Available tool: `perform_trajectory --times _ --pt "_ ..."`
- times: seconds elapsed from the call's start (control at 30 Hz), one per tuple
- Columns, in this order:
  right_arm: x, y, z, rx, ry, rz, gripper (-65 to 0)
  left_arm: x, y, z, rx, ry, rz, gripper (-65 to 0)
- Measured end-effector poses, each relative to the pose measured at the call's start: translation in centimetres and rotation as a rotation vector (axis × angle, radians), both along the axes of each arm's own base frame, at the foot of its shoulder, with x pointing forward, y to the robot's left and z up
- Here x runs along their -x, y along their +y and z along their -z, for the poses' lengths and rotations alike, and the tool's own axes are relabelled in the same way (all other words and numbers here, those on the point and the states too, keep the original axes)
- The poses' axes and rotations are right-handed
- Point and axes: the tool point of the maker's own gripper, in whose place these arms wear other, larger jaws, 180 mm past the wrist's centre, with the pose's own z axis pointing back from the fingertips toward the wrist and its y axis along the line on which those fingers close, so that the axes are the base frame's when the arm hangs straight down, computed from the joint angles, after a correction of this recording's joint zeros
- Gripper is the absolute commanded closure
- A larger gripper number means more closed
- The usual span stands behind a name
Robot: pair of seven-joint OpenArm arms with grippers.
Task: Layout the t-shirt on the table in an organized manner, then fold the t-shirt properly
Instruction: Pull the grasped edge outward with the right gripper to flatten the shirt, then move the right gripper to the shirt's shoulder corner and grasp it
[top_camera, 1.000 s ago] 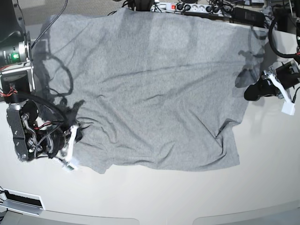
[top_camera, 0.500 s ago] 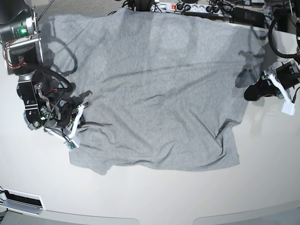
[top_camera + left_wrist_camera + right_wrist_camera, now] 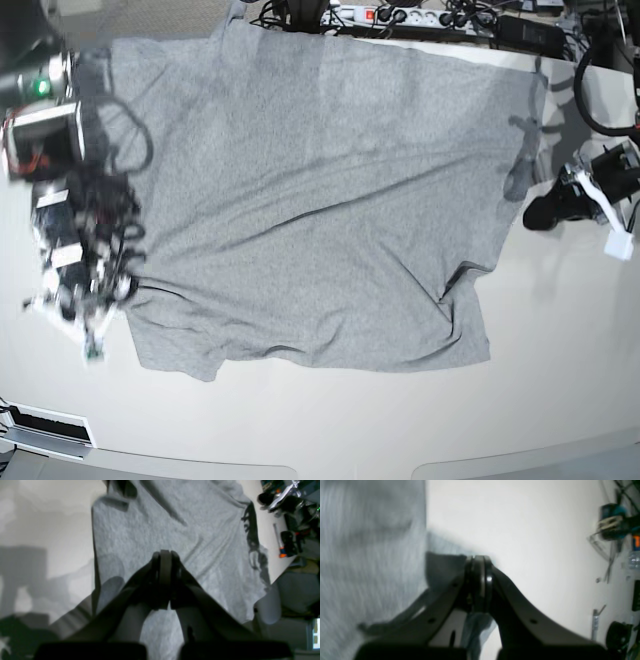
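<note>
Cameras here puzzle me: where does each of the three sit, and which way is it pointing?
Base view: high above, looking straight down on the t-shirt spread on the table; both arms show, the right pincer at the picture's left, the left pincer at its right.
Left wrist view: rides that arm, looking past the shut left pincer across the shirt.
Right wrist view: behind the shut right pincer, blurred, at the shirt's edge and bare table.
Shared: all three show the grey shirt on the white table.
</note>
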Motion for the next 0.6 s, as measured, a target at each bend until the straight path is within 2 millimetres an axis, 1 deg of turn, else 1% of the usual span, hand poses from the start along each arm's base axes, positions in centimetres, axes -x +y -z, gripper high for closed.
perform_trajectory --times 0.03,0.1,0.17,0.27,0.33,0.4,0.47,0.53,0.6 --pt "-0.7 0.6 -0.7 -0.038 0.009 -0.025 0.0 -0.2 0.0 -0.2 0.001 -0.006 0.000 0.0" --pt "-1.6 2.6 -1.9 -0.148 0.009 -0.105 0.0 -0.4 0.0 -0.3 0.002 -0.012 -0.001 0.0" --pt "-1.3 3.9 -2.7 -0.245 0.020 -0.154 0.0 -0.3 0.0 -0.2 0.000 -0.007 0.000 0.0" --pt "-0.2 5.2 -4.0 -0.386 0.002 -0.232 0.0 -0.1 0.0 0.0 -0.001 -0.002 0.000 0.0" --pt "0.8 6.7 -5.4 -0.474 -0.037 -0.337 0.0 -0.1 0.0 -0.1 -0.001 -0.003 -0.001 0.0" --pt "2.7 8.2 -6.2 -0.534 -0.054 -0.439 0.0 -0.1 0.0 -0.1 0.000 -0.004 0.000 0.0" --pt "5.7 9.2 -5.8 -0.569 -0.024 -0.500 0.0 -0.1 0.0 0.0 -0.001 -0.002 0.000 0.0" --pt "9.0 9.5 -5.0 -0.600 0.012 -0.509 0.0 -0.1 0.0 -0.1 -0.001 -0.003 0.000 0.0" --pt "11.7 8.8 -4.5 -0.610 0.030 -0.480 0.0 -0.1 0.0 -0.1 0.000 -0.004 0.000 0.0"
